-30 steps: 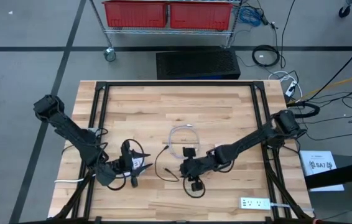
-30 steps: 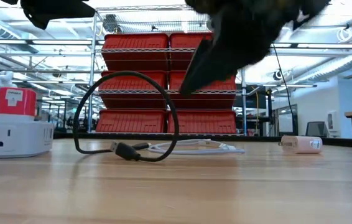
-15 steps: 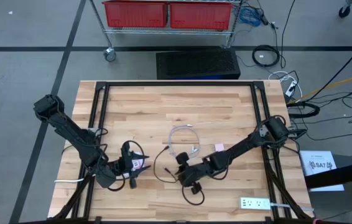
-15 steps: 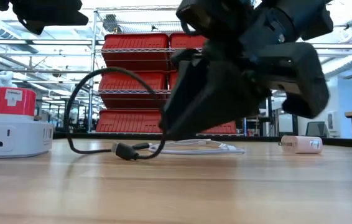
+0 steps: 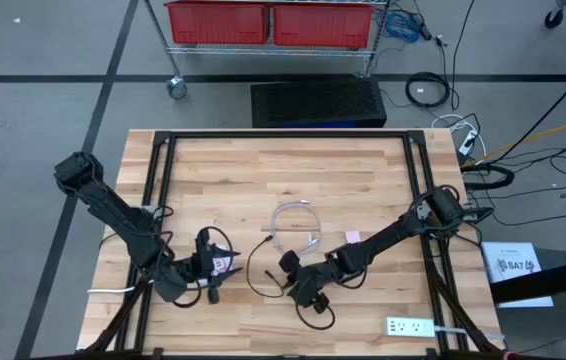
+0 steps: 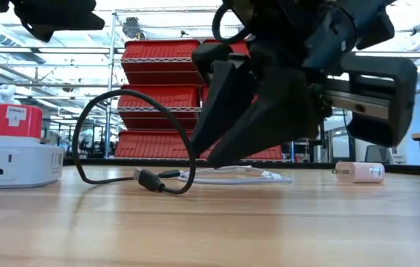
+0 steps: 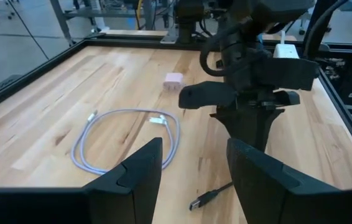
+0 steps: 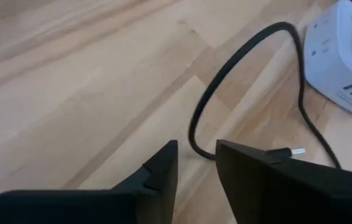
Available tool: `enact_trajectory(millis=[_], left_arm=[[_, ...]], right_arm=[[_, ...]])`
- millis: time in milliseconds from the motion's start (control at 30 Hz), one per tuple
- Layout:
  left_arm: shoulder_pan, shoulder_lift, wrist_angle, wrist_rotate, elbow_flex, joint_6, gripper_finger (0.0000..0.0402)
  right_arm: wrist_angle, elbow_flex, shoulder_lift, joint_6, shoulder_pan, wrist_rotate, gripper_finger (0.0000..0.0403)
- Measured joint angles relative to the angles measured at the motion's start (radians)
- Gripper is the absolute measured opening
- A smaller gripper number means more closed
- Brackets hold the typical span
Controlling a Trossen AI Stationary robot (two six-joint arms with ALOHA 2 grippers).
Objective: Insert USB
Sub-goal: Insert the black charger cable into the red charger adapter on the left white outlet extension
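Step in hand: the reach for the plug; nothing was held yet.
Right gripper (image 8: 198, 146): low over the near middle of the table (image 5: 363, 180), fingers a narrow gap apart and empty, tips angled down at the wood.
Left gripper (image 7: 194, 146): waiting to the left, fingers about half open and empty, hovering by the white power block (image 6: 17, 159) with the red top.
USB plug (image 8: 288, 151): lying flat on the wood between the two grippers, just ahead of the right fingers but off to one side of their gap, not touching them.
Black cable (image 5: 263, 270): one loose loop rising off the table behind the plug.
Other items: a white cable coil (image 7: 126, 134) and a small pale charger (image 7: 173, 81) farther off, well apart from the plug; a power strip (image 5: 410, 326) at the near right edge.
Progress: early, judging by the free plug.
Doing it well: the gap probably needed centring over the plug's dark body, not the metal tip, so the tip stayed bare for the socket.
Approach: squaring the fingers across the plug's narrow sides before lowering would likely have held it straight.
Risk: the stiff loop could have swung the plug aside if a fingertip nudged the cable first.
Socket: I could not tell from these views where the block's USB port was.
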Motion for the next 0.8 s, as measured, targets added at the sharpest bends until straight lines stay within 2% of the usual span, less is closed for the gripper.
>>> enact_trajectory(millis=[100,200,400,567,800], left_arm=[[0.001,0.0,0.0,0.0,0.0,0.0,0.0187],[0.003,0.0,0.0,0.0,0.0,0.0,0.0187],[0.003,0.0,-0.004,0.0,0.0,0.0,0.0187],[0.003,0.0,-0.008,0.0,0.0,0.0,0.0187],[0.003,0.0,-0.011,0.0,0.0,0.0,0.0187]], right_arm=[[0.032,0.0,0.0,0.002,-0.009,-0.047,0.0122],[0.065,0.0,0.0,0.004,-0.016,-0.051,0.0129],[0.073,0.0,0.0,0.009,-0.039,-0.13,0.0118],[0.073,0.0,0.0,0.012,-0.039,-0.167,0.0089],[0.092,0.0,0.0,0.033,-0.04,-0.195,0.0019]])
